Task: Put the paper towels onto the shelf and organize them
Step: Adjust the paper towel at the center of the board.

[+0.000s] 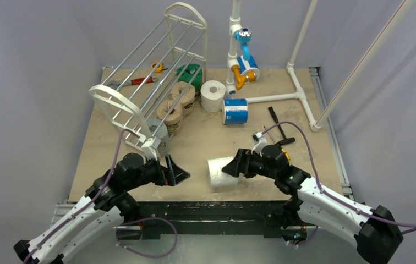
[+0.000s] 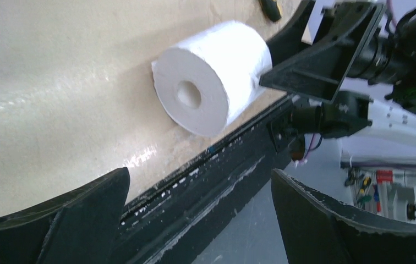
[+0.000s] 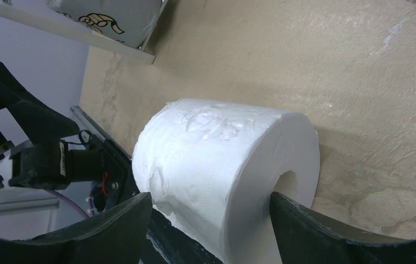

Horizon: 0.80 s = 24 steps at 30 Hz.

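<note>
By table [image 1: 206,137] edge, plain white roll [image 1: 218,175], sideways

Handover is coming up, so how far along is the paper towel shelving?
Looks done: grey roll, tan roll, second tan roll and green roll appear to sit in the shelf. In hand: right gripper straddles the white roll lying near the table edge; grip unclear. Left gripper open, empty. Still to go: upright white roll and blue-white roll on the table.
</note>
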Tool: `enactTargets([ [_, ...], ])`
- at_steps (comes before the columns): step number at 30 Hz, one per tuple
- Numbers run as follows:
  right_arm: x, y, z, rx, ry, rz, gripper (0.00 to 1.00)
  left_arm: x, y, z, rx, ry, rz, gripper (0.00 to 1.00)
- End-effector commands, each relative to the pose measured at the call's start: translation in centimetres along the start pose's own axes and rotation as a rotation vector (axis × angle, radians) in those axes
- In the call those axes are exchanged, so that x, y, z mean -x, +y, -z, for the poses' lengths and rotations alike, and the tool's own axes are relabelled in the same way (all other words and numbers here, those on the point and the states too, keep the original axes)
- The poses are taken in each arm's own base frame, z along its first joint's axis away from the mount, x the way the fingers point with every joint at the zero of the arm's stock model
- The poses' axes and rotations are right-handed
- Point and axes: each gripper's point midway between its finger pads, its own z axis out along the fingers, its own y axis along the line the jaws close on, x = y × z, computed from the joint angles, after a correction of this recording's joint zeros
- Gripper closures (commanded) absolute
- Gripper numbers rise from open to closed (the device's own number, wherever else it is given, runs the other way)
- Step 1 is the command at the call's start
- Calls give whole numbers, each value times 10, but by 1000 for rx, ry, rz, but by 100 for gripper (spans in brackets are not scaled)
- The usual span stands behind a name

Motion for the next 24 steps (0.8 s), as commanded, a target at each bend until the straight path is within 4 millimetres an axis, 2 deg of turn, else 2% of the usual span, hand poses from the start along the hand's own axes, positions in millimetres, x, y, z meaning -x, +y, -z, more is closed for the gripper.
enactTargets([
  [1,9,11,4,34,-27,29,21,-15,-25,-6,-68,96,-76,0],
  [8,4,13,8,77,-42,20,21,-26,-47,-36,-67,106,-129,0],
  [16,-3,10,4,86,-15,6,22,-18,-38,-72,6,16,-72,0],
  [20,-12,10,4,94,19,-20,22,-16,-46,-84,-14,16,-71,0],
  [24,-18,11,7,114,39,-44,22,-25,-50,-97,-23,56,-65,2],
])
